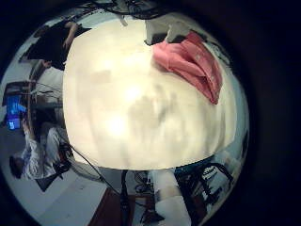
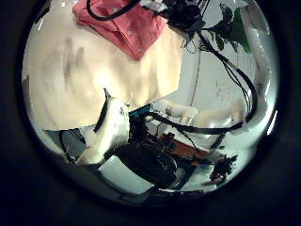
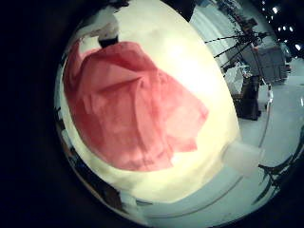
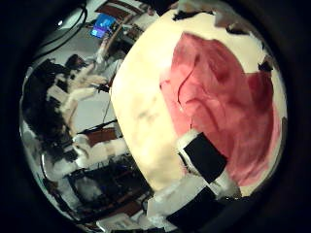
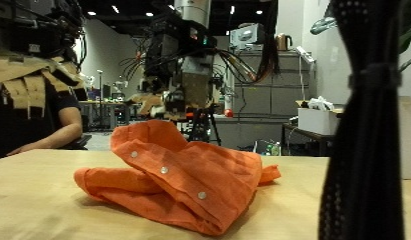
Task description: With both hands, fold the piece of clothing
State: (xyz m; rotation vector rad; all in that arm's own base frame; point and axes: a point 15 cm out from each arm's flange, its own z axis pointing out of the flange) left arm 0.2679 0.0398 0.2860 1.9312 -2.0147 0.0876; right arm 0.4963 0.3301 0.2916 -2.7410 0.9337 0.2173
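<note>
Orange shirt (image 5: 179, 172) lies crumpled in heap on desk (image 5: 32, 200), buttons up, not yet flattened

Left hand, right hand: neither clearly identifiable in outside view; finger state cannot tell

Right palm views filled by shirt (image 3: 133, 109), so right hand judged close above it; left palm sees it off at desk edge (image 1: 193, 64)

Step judged: first grasp. Pick two outer corners, spread flat before folding; avoid pinching several layers

Containers: open white box off the desk, at right of outside view

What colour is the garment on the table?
Orange, plain, with small pale buttons; the outside view shows the shirt best, lying crumpled on the wooden table.
</note>
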